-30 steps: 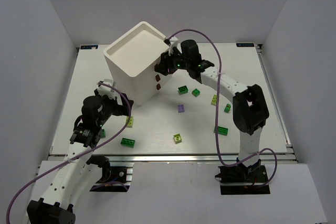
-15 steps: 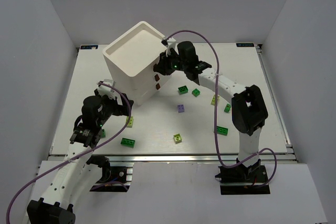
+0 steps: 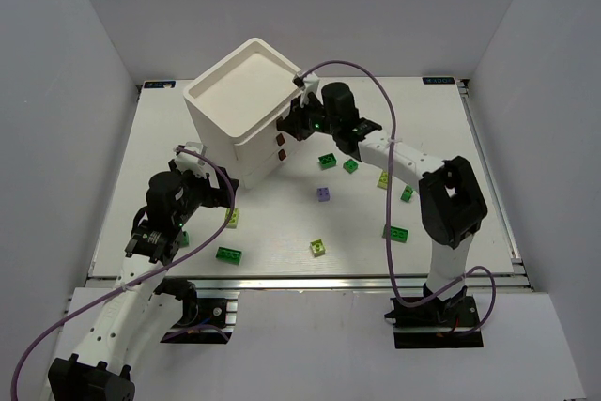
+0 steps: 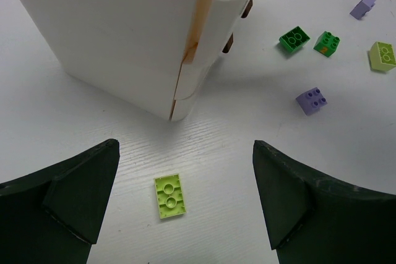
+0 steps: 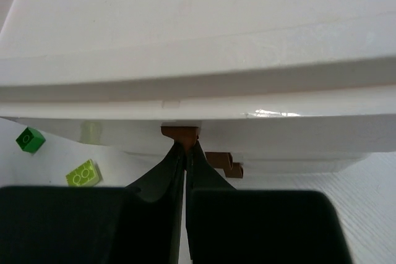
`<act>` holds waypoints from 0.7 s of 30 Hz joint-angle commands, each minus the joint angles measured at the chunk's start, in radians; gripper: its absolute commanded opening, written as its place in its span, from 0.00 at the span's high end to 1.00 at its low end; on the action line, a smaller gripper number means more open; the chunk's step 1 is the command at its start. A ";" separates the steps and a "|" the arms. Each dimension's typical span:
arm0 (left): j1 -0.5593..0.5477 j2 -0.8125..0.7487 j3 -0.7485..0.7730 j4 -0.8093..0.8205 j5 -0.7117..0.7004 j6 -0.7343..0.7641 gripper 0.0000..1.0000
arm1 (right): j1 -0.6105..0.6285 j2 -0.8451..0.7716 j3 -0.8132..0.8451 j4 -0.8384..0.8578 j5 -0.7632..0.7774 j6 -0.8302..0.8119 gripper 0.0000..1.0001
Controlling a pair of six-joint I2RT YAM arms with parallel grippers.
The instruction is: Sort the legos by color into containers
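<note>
The white cabinet (image 3: 239,110) of three stacked drawers stands at the back left. My right gripper (image 5: 185,148) is shut on the red-brown handle (image 5: 179,132) of the top drawer; the two lower handles (image 5: 224,164) show just beyond it. From above, the right gripper (image 3: 286,125) sits at the cabinet's front face. My left gripper (image 4: 185,171) hangs open over a yellow-green lego (image 4: 169,196) lying studs-down by the cabinet's near corner. Scattered legos lie on the table: dark green (image 3: 327,161), pale purple (image 3: 323,194), yellow-green (image 3: 318,247).
More legos lie to the right, a dark green one (image 3: 398,234) and a yellow-green one (image 3: 384,178), and near the left arm two dark green ones (image 3: 228,254) (image 3: 183,239). The table's rails (image 3: 300,279) run along the near edge. White walls enclose the sides.
The right gripper's jaws closed onto the top drawer's handle and the arm shifted slightly. The left arm and the legos have not moved.
</note>
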 commanded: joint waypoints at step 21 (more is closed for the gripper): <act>0.003 0.032 0.020 0.004 0.017 0.003 0.02 | -0.027 -0.312 -0.352 0.027 -0.008 -0.041 0.94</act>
